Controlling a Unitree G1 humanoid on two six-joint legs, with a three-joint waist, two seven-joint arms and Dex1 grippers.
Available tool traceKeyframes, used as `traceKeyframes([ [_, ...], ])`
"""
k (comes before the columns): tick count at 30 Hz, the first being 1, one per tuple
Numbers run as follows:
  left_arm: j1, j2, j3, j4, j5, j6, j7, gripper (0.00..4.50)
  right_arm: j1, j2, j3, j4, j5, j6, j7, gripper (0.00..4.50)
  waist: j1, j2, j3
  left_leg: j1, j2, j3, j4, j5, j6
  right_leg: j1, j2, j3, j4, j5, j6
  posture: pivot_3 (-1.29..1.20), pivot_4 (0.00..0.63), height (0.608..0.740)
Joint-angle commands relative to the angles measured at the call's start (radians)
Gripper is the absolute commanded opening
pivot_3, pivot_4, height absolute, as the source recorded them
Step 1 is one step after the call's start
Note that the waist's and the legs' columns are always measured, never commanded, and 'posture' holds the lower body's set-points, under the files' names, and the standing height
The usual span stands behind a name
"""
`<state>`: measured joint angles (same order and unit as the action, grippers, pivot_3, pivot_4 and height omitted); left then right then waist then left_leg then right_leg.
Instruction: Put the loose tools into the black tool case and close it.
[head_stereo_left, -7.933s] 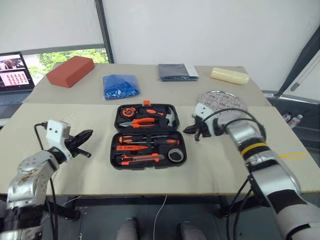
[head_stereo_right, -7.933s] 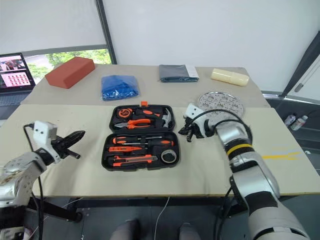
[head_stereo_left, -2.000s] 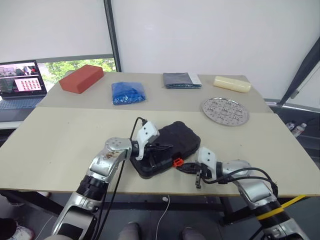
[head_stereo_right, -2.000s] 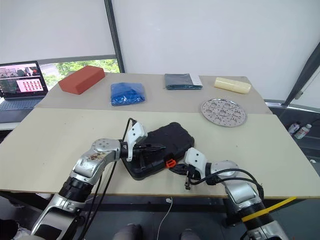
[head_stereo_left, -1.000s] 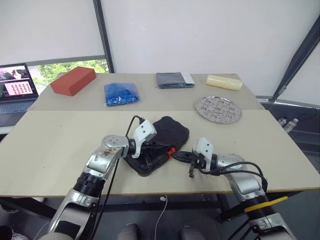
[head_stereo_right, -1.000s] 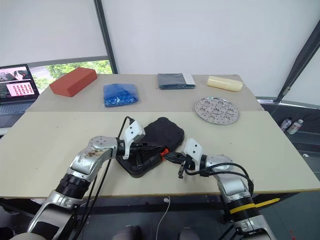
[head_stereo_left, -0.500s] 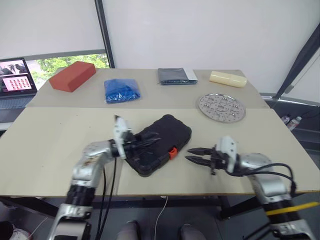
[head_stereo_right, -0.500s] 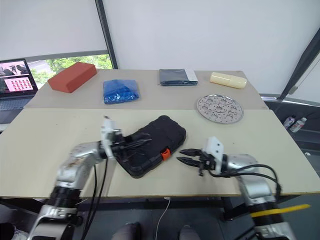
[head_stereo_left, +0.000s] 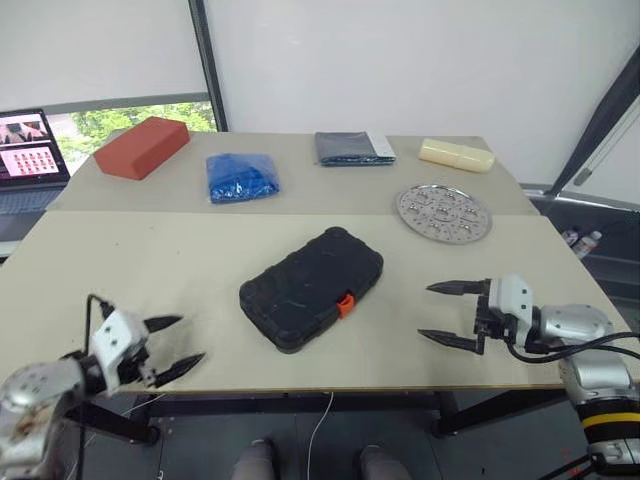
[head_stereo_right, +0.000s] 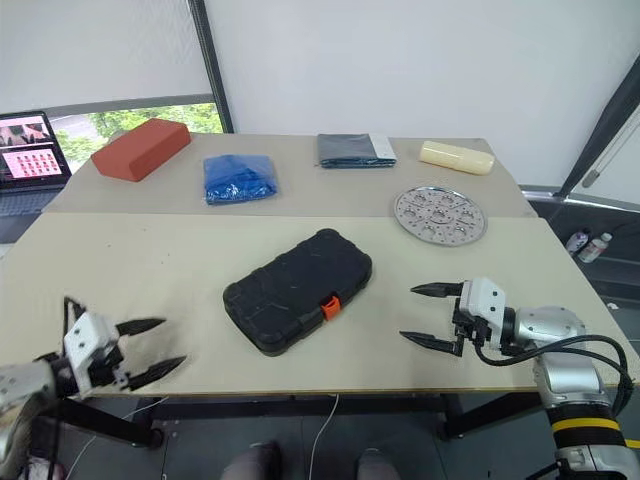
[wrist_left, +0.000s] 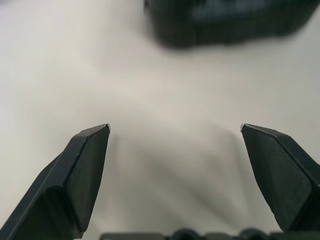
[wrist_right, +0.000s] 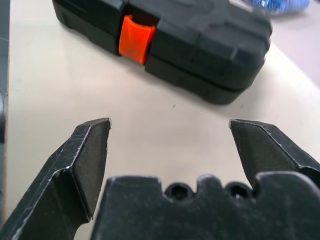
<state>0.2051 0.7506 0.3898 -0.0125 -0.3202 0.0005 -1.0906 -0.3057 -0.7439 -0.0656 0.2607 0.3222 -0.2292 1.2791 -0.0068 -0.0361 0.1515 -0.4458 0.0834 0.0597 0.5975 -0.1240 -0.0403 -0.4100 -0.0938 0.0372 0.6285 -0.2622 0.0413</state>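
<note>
black textured rounded tool case (head_stereo_left: 312, 287)

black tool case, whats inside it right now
Nothing inside can be seen: the black tool case lies shut on the table, lid down, orange latch at its front edge. Its shell covers whatever it holds. No loose tools lie on the table around it.
</note>
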Motion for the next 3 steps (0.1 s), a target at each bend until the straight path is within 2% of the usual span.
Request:
traceKeyframes([
  [1,0.015,-0.005,0.038,-0.061,-0.011,-0.031,0.045,4.5,-0.022,-0.017,-0.023,0.01,0.004,-0.03,0.007,4.45,0.011,0.0,0.001,0.0,0.0,0.001,0.0,0.0,0.0,-0.001,-0.001,0.0,0.0,0.0,0.0,0.0,0.15,0.74],
  [3,0.02,-0.017,0.04,-0.075,-0.021,-0.015,0.071,4.5,-0.024,-0.014,-0.026,0.022,0.001,-0.036,0.004,4.45,0.014,0.0,0.001,0.0,0.0,0.002,0.0,0.0,0.0,-0.001,-0.002,0.0,0.0,0.0,0.0,0.0,0.15,0.74],
])
